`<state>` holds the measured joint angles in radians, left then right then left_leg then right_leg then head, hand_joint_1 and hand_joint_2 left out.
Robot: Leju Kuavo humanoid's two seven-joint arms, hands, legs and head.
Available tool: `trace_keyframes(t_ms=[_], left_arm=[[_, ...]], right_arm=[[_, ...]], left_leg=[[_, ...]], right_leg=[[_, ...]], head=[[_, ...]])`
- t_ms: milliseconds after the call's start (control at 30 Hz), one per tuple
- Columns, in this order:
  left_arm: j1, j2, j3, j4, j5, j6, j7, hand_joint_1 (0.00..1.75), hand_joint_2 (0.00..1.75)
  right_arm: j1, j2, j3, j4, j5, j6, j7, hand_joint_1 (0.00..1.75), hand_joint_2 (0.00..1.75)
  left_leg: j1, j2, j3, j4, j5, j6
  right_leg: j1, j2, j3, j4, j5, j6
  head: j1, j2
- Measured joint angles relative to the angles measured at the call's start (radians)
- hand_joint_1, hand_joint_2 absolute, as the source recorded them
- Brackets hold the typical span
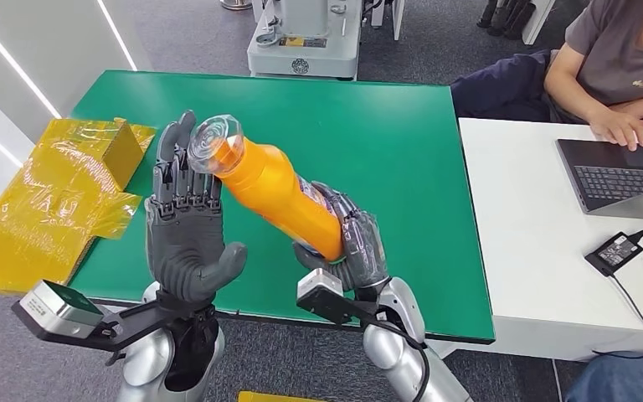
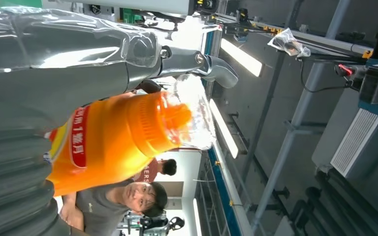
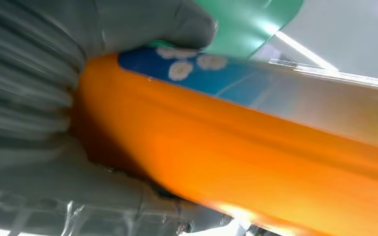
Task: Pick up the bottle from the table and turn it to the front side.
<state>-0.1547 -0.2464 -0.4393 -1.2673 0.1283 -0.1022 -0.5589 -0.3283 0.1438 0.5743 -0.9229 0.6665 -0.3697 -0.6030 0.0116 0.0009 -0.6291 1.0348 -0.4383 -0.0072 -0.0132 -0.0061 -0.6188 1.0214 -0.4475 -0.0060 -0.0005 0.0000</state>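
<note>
The right hand [image 1: 358, 244] grasps the smooth orange plastic bottle [image 1: 278, 194] by its base, tilted above the green surface [image 1: 385, 142]; the left hand [image 1: 186, 226] is released, fingers touching its clear cap [image 1: 216, 142].

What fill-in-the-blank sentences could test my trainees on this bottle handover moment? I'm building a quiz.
1. The right hand grips the bottle at its ____ end.
2. The bottle's body is coloured ____.
3. The left hand has its fingers up by the bottle's clear ____.
4. The table beneath has a ____ top.

Missing words: bottom; orange; cap; green
</note>
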Motion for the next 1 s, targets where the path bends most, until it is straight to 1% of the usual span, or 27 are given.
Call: trace_keyframes(t_ms=[200,533,1000], left_arm=[[0.001,0.000,0.009,0.007,0.006,-0.001,0.000,0.00,1.75],[0.003,-0.001,0.022,0.013,0.013,-0.002,-0.006,0.00,1.75],[0.007,-0.004,0.043,0.013,0.001,-0.015,-0.006,0.00,1.75]], right_arm=[[-0.006,0.000,0.000,0.020,0.018,0.024,0.010,1.75,1.75],[-0.024,0.000,-0.001,0.046,0.040,0.031,-0.029,1.75,1.75],[-0.015,0.000,0.005,0.005,0.054,0.062,-0.040,1.75,1.75]], left_leg=[[0.000,0.000,0.000,0.000,0.000,0.000],[0.000,0.000,0.000,0.000,0.000,0.000],[0.000,0.000,0.000,0.000,0.000,0.000]], right_leg=[[0.000,0.000,0.000,0.000,0.000,0.000],[0.000,0.000,0.000,0.000,0.000,0.000],[0.000,0.000,0.000,0.000,0.000,0.000]], head=[[0.000,0.000],[0.000,0.000],[0.000,0.000]])
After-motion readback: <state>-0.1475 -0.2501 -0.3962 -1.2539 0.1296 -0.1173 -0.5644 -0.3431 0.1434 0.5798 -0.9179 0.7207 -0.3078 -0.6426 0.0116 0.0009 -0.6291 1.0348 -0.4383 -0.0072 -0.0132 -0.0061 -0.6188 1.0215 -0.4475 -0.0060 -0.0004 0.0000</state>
